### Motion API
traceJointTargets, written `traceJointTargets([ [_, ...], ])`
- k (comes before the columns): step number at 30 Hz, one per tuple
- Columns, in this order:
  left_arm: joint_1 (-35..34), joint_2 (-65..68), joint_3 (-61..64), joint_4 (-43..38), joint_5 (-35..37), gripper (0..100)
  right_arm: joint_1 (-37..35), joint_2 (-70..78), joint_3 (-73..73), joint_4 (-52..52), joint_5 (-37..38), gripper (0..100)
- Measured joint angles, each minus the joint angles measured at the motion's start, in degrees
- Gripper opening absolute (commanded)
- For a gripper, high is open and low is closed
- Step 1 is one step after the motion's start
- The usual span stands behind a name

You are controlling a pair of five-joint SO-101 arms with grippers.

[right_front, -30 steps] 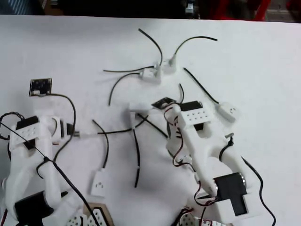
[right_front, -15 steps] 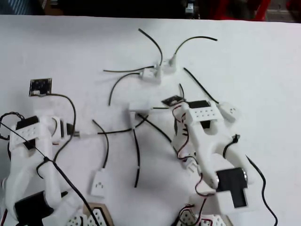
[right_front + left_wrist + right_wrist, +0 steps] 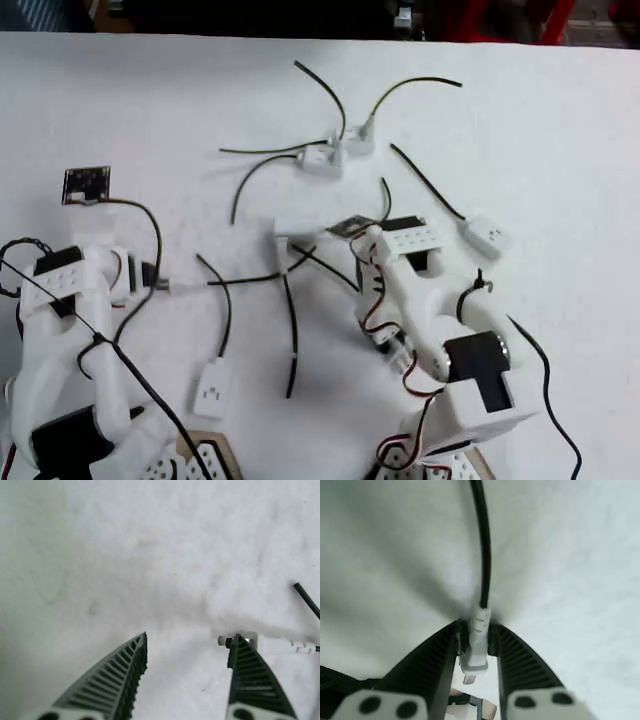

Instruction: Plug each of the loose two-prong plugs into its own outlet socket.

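My right gripper [image 3: 474, 627] is shut on a white two-prong plug [image 3: 476, 645], whose black cable [image 3: 482, 540] runs away over the table. From above, that arm's wrist [image 3: 405, 240] is at mid-table, with a white socket [image 3: 297, 228] to its left and another socket [image 3: 483, 235] to its right. My left gripper [image 3: 190, 640] is open just above the table. A small plug tip [image 3: 226, 641] lies right beside one fingertip [image 3: 239, 645]. In the high view this gripper [image 3: 148, 275] is at the left, with that loose plug [image 3: 165, 286] next to it.
A third socket [image 3: 212, 388] lies near the front, its cable curving back. Two joined white pieces [image 3: 335, 152] with cables sit at the back centre. A small black square board [image 3: 87, 184] lies at the left. Black cables cross the table's middle.
The right arm swung a little to the right and then back left, still holding its plug. The left arm has kept still.
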Motion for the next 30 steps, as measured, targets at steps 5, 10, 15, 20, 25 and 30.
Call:
traceJointTargets([
  [5, 0.0, 0.0, 0.0, 0.0, 0.0, 26, 0.0, -0.26, 0.0, 0.0, 0.0, 1.7],
  [10, 0.0, 0.0, 0.0, 0.0, 0.0, 26, -0.35, -8.26, 0.26, 3.69, 0.0, 1.7],
  [15, 0.0, 0.0, 0.0, 0.0, 0.0, 26, -0.18, -23.47, -3.25, 6.86, 1.05, 1.7],
  [20, 0.0, 0.0, 0.0, 0.0, 0.0, 26, -0.09, -32.7, -3.96, 3.96, 2.81, 1.7],
  [25, 0.0, 0.0, 0.0, 0.0, 0.0, 26, 0.09, -31.56, -3.78, -3.87, 2.81, 1.7],
  [30, 0.0, 0.0, 0.0, 0.0, 0.0, 26, 0.0, -23.3, -2.55, -10.99, 0.79, 1.7],
])
